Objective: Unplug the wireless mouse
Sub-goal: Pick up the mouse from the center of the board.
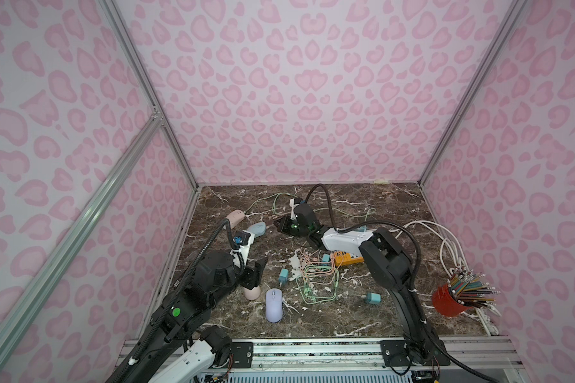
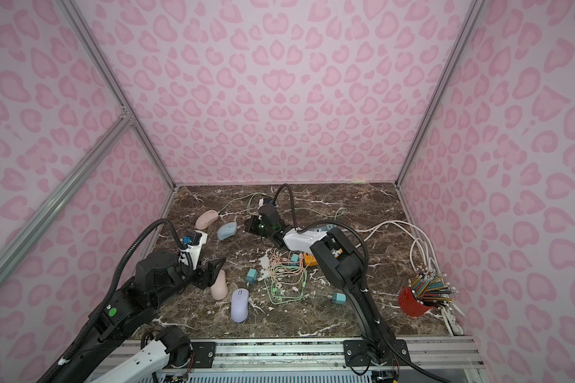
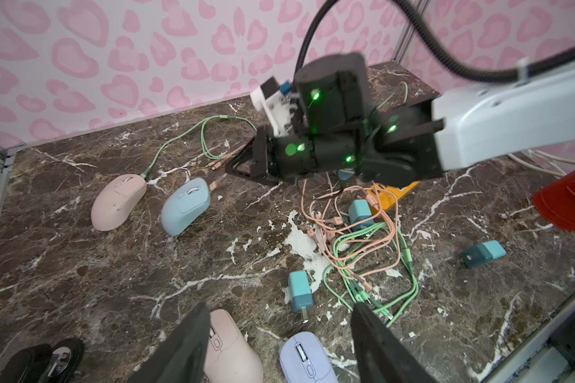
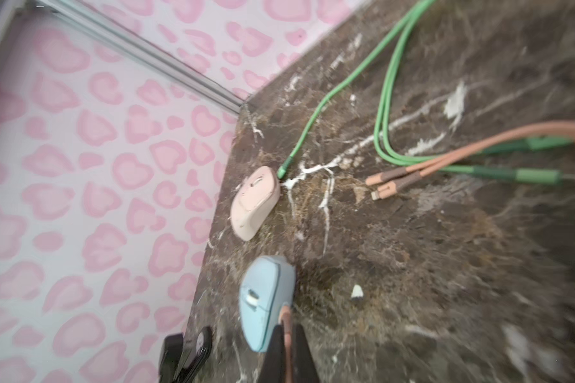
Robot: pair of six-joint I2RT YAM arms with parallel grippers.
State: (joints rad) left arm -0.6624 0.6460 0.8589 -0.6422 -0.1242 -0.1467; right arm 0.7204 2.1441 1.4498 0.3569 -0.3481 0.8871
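Where veined marble [image 4: 412, 248] darkens, right hand [image 4: 288, 328] pinches slim (salmon) cable [image 4: 285, 313].

cable tangle [image 1: 316, 282] central, red pencil cup front right

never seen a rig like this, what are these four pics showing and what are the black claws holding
Two robot arms stand at a marble table, each ending in a two-finger gripper. The two wide pictures come from one camera head above, showing the whole scene. The other two come from cameras on the arms' wrists, looking out past the fingers. On the table: a blue mouse, a far pink mouse, a near pink mouse, a purple mouse, chargers, tangled cables and a red cup of pencils. The right gripper is shut on a pink cable beside the blue mouse; whether its plug is out, I cannot tell. The left gripper is open and empty, above the near pink mouse.
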